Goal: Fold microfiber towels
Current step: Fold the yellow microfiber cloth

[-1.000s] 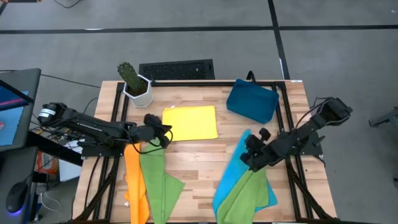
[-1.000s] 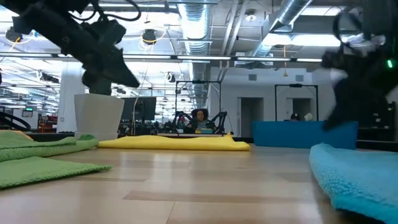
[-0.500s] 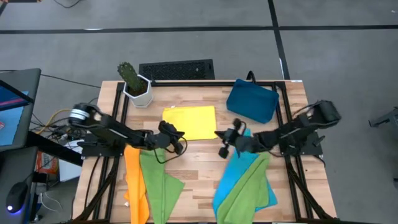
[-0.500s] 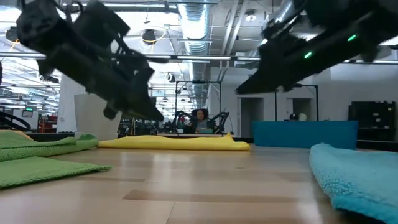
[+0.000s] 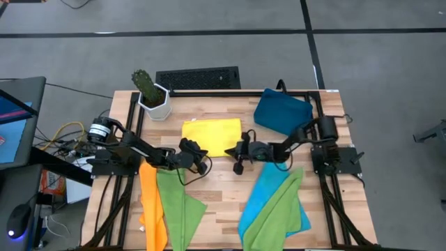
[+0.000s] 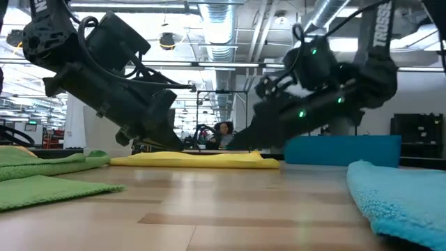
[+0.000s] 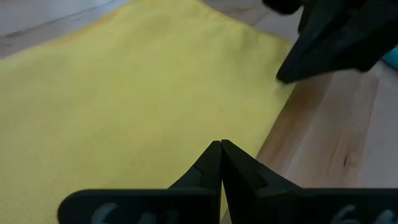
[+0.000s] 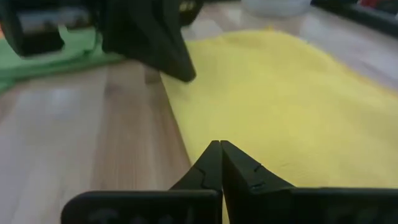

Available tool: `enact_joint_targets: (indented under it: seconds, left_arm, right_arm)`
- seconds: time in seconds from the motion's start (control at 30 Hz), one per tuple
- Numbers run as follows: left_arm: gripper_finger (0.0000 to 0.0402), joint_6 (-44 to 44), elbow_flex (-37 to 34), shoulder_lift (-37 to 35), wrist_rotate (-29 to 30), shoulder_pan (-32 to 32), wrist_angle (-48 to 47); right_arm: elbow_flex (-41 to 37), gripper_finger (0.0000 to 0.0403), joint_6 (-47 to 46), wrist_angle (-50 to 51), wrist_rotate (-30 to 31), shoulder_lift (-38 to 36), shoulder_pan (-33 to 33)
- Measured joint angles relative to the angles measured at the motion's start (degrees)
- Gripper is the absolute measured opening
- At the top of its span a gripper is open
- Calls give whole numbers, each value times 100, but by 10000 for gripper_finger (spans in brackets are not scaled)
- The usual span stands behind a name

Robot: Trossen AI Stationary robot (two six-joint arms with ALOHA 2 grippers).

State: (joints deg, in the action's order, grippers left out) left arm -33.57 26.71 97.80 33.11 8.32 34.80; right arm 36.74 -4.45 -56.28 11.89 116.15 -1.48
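A yellow towel [image 5: 212, 137] lies folded flat on the middle of the wooden table. My left gripper [image 5: 201, 161] is shut, low over the towel's near edge [image 7: 186, 143] toward its left corner. My right gripper [image 5: 236, 153] is shut too, low over the near right corner [image 8: 249, 149]. In the low view both slant down at the towel [image 6: 195, 159]. Orange [image 5: 151, 202] and lime green [image 5: 179, 202] towels lie crumpled at the near left. Bright blue [image 5: 263, 195] and lime green [image 5: 277, 209] towels lie at the near right. My left gripper has its shut fingertips [image 7: 211, 155] slanting down from the table's left, right at the yellow towel's near edge; whether they touch the cloth I cannot tell. My right gripper has its shut fingertips [image 8: 211, 155] slanting down from the right at the towel's near right corner; touch cannot be told there either.
A rigid dark-blue tray [image 5: 282, 114] stands at the far right. A cactus in a white pot [image 5: 151, 95] stands at the far left, with a black grille [image 5: 198, 77] beyond the far edge. Bare wood [image 5: 223, 195] shows between the two piles.
My right gripper has swung from over the blue and green towels toward the table's middle and come down, tipping from steeply down to a shallow slant. My left gripper has moved down and toward the right, to the yellow towel's near edge. The towels have kept still.
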Motion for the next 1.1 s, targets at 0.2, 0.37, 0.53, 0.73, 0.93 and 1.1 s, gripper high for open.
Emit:
enact_joint_targets:
  seconds: [0.2, 0.37, 0.53, 0.73, 0.93, 1.1]
  left_arm:
    - [0, -69, 1, 0, -155, 2, -203]
    - [0, -76, 1, -1, -173, 2, -329]
    - [0, -176, 11, 165, -170, 55, -374]
    - [0, -284, 7, 254, -133, 79, -377]
    - [0, -285, 10, 254, -126, 79, -380]
    - [0, -287, 10, 254, -162, 79, -395]
  right_arm:
    - [-28, 21, -179, -38, 1, 308, 9]
    - [-46, 27, -256, -18, 6, 309, 9]
    - [-72, 21, -152, -152, 6, 88, -16]
    - [202, 23, 233, -288, -125, -91, -39]
    - [698, 23, 458, -208, -475, 479, -9]
    - [896, 19, 428, -229, -619, 787, 124]
